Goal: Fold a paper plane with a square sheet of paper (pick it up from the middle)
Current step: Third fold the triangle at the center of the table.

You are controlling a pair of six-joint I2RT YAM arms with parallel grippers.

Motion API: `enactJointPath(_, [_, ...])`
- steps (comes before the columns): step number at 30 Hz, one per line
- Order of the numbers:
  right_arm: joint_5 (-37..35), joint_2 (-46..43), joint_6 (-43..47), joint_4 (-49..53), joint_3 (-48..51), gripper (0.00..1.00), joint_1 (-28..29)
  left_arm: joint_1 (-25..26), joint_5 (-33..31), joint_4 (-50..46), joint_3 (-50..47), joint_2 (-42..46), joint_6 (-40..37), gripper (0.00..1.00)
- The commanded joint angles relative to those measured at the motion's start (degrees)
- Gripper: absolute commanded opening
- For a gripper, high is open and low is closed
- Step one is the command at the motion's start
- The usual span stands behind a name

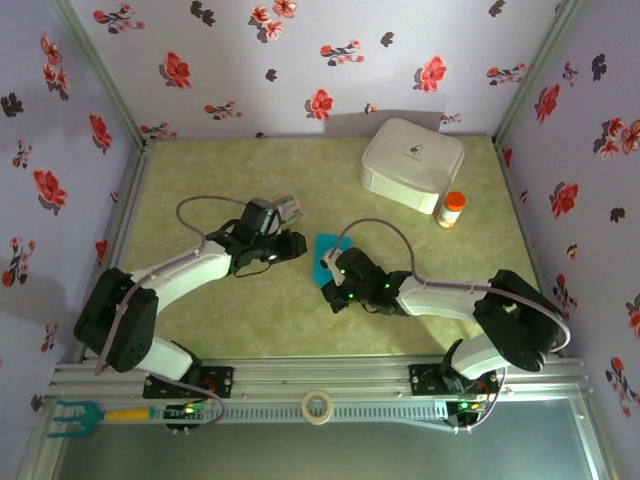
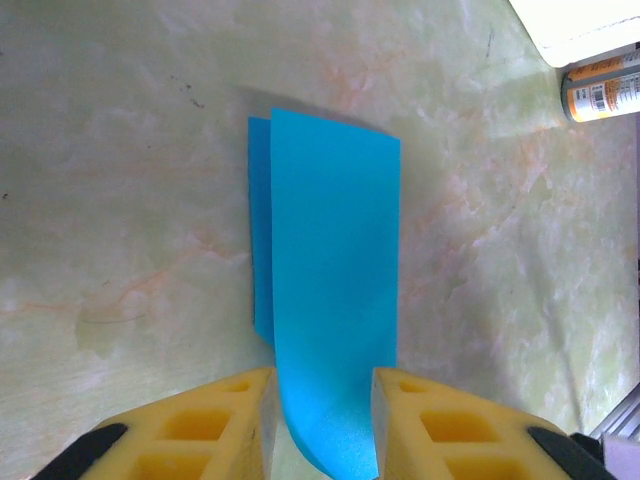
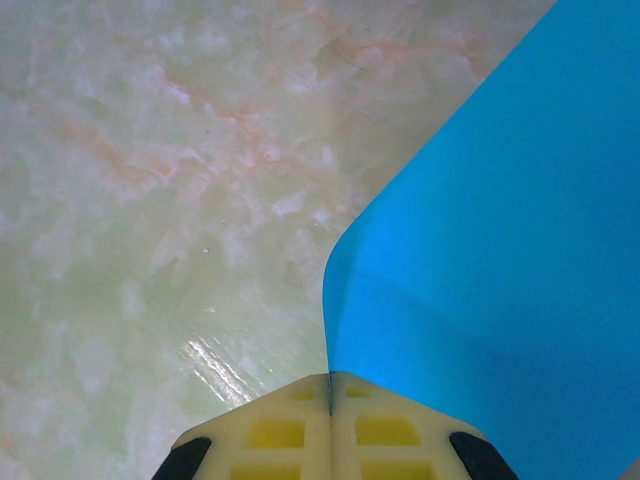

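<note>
The square sheet of paper (image 1: 328,250) is bright turquoise, folded over and raised off the table between my two arms. In the left wrist view the sheet (image 2: 335,250) runs away from me as a narrow doubled strip. Its near end curls up beyond the gap between the yellow fingers of my left gripper (image 2: 323,400), touching neither, and the jaws stand partly apart. In the right wrist view my right gripper (image 3: 330,385) is shut on a thin edge of the sheet (image 3: 500,250), which fans out to the right. From above, the left gripper (image 1: 297,243) is just left of the paper and the right gripper (image 1: 328,278) just below it.
A white rounded box (image 1: 412,163) stands at the back right with an orange bottle (image 1: 452,209) beside it. A small printed card (image 1: 288,208) lies behind my left gripper. A tape roll (image 1: 318,407) sits on the front rail. Floral walls close in three sides.
</note>
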State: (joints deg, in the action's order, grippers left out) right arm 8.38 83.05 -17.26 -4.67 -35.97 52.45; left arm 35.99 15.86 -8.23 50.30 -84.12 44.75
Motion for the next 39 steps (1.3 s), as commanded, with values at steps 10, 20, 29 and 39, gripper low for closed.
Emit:
enactJointPath(10, [16.1, 1.3, -6.0, -2.6, -1.1, 0.0, -4.0, -0.6, 5.5, 0.4, 5.5, -4.4, -2.4, 0.28])
enactJointPath(20, [18.6, 1.0, -5.4, -3.2, 0.8, 0.0, -4.0, -0.3, 13.3, -0.3, 12.3, -15.2, -4.1, 0.22])
enactJointPath(29, [17.1, 2.1, -5.9, -3.3, 1.1, 0.0, -4.2, 0.6, 14.6, -3.5, 17.0, -26.1, -5.4, 0.19])
enactJointPath(39, [16.2, 2.4, -6.9, -1.9, 0.8, 0.0, -4.8, 0.6, 13.6, -2.6, 14.7, -29.8, -4.3, 0.17])
